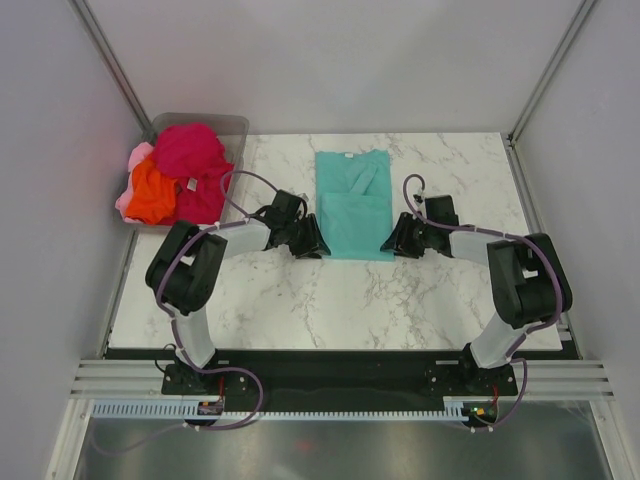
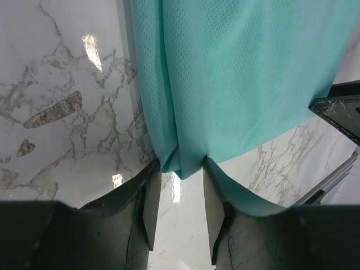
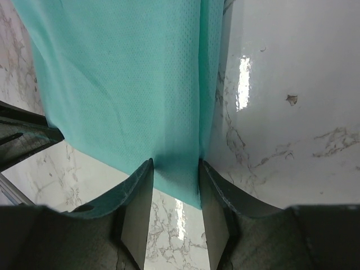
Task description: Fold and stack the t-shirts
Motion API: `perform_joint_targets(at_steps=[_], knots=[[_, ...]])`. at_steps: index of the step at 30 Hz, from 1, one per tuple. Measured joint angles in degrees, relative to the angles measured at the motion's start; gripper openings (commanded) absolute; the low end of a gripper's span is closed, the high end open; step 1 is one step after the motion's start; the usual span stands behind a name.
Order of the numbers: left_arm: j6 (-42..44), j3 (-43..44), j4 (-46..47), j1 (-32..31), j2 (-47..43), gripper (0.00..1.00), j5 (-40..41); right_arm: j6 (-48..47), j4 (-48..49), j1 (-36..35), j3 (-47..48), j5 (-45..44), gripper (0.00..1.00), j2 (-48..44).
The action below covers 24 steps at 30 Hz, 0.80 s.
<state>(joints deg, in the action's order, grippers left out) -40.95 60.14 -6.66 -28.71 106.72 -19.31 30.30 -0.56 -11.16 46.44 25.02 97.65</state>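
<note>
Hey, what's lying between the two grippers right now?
The teal t-shirt, flat on the table, spans from left gripper to right gripper; top view shows it.

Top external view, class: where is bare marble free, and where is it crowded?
Bare: marble between the teal t-shirt and the arm bases, and right of it. Crowded: the bin back left; left gripper and right gripper at the shirt's hem.

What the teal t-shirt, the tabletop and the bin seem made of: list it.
Teal t-shirt: soft matte knit, probably synthetic mesh; fine dotted weave, limp folds. Tabletop: glossy marble-look surface, grey veins and lamp glare; stone or laminate, unclear. Bin: apparently clear plastic, with see-through walls.
</note>
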Motion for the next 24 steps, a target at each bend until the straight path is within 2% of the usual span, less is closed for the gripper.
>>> perform_joint_targets(at_steps=[6, 8, 11, 14, 19, 24], knots=[[-0.17, 0.00, 1.03, -0.15, 0.50, 0.37, 0.17, 0.00, -0.13, -0.07, -1.33, -0.11, 0.45, -1.36], [-0.17, 0.00, 1.22, -0.31, 0.55, 0.35, 0.37, -0.07, -0.37, -0.11, -1.60, -0.42, 0.41, -1.62], [-0.20, 0.00, 1.29, -0.61, 0.59, 0.30, 0.81, -0.11, -0.68, -0.09, -1.90, -0.85, 0.27, -1.70], [-0.31, 0.00, 1.31, -0.92, 0.74, 0.21, 1.20, -0.31, -0.76, -0.09, -2.60, -0.94, 0.01, -1.68], [-0.46, 0.00, 1.51, -1.90, 0.94, 0.14, 1.33, 0.28, -0.02, -0.11, -4.59, -0.94, 0.00, -3.10], [-0.74, -0.85, -1.09, -6.14, -1.88, 0.12, 3.63, 0.28, -4.70, -0.20, -8.98, -2.78, 0.00, -10.03]])
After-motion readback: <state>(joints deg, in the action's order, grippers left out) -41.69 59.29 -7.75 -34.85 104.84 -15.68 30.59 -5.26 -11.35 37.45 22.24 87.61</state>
